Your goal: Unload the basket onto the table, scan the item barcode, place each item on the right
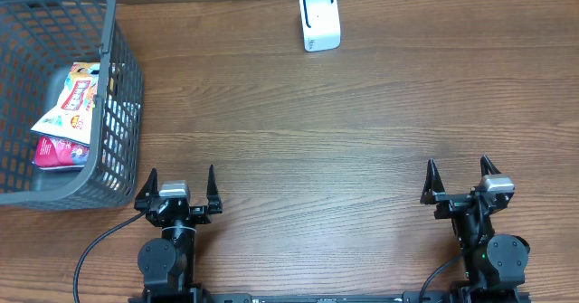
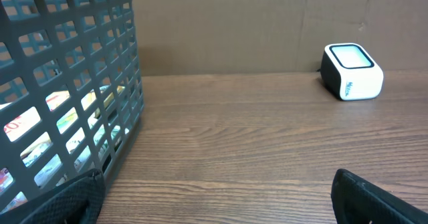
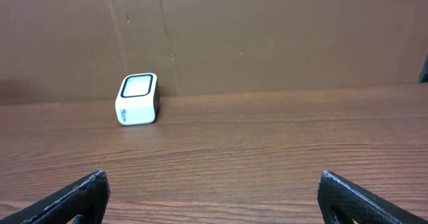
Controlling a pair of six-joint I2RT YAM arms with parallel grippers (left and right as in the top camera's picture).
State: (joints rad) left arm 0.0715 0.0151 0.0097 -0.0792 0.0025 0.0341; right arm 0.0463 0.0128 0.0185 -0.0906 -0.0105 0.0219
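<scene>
Well, from overhead both arms sit at the near edge of the bench [image 1: 317,131]. The left claw [image 1: 182,181] and the right claw [image 1: 458,172] are spread wide and hold nothing. The thing to be scanned, a bright snack packet [image 1: 77,99], lies in the grey basket [image 1: 122,86] at the far left, resting on a pink pack [image 1: 56,152]. The scanner [image 1: 319,20] stands well apart, at the far edge near the middle. My worry is the reach in. The basket's wall stands between the left claw and the packets, so a low approach would likely knock or drag the basket. The two packs overlap, so a pinch might take both, or slide off the glossy wrapper.

From the left wrist, the basket's mesh [image 2: 100,83] fills the left side, with bits of the packets showing through the holes. The scanner [image 2: 351,71] is off to the right, with bare bench between. Only the tips of the fingers [image 2: 73,200] show, set far apart.

From the right wrist, the scanner [image 3: 138,99] sits against the brown backing with nothing in front of it. The fingers [image 3: 374,197] are wide apart and empty. I cannot tell where the barcode is printed, so it may well face away from the scanner's window.
</scene>
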